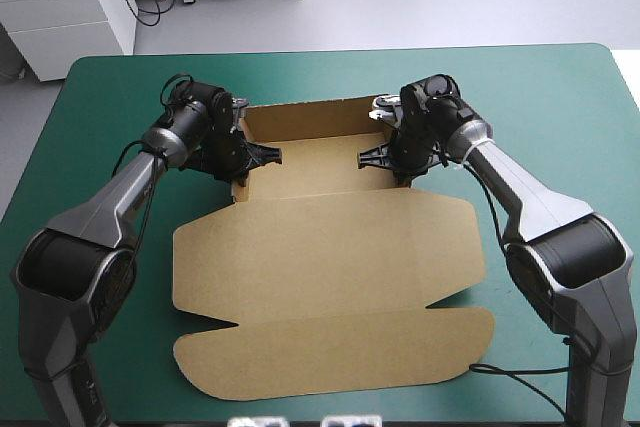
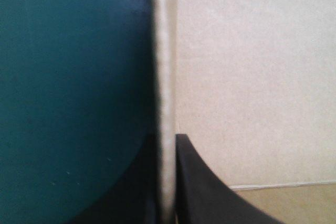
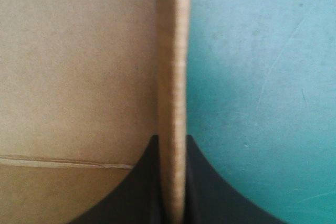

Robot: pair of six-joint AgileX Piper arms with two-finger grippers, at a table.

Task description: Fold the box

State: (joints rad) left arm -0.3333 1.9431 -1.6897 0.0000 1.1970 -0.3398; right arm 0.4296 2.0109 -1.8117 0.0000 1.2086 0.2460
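Note:
The brown box (image 1: 320, 247) lies mid-table with its far part raised into a tray: back wall and two side walls stand up, while the lid and its rounded flap lie flat toward the near edge. My left gripper (image 1: 240, 154) is shut on the box's left side wall (image 2: 164, 77), which runs edge-on between the black fingers (image 2: 194, 182). My right gripper (image 1: 400, 155) is shut on the right side wall (image 3: 176, 77), one finger (image 3: 149, 182) inside the tray and one outside. Both wrist views show board on the inner side and teal-green cover on the outer.
The teal-green table cover (image 1: 560, 127) shows on all sides of the box. White cabinets and table legs stand beyond the far edge.

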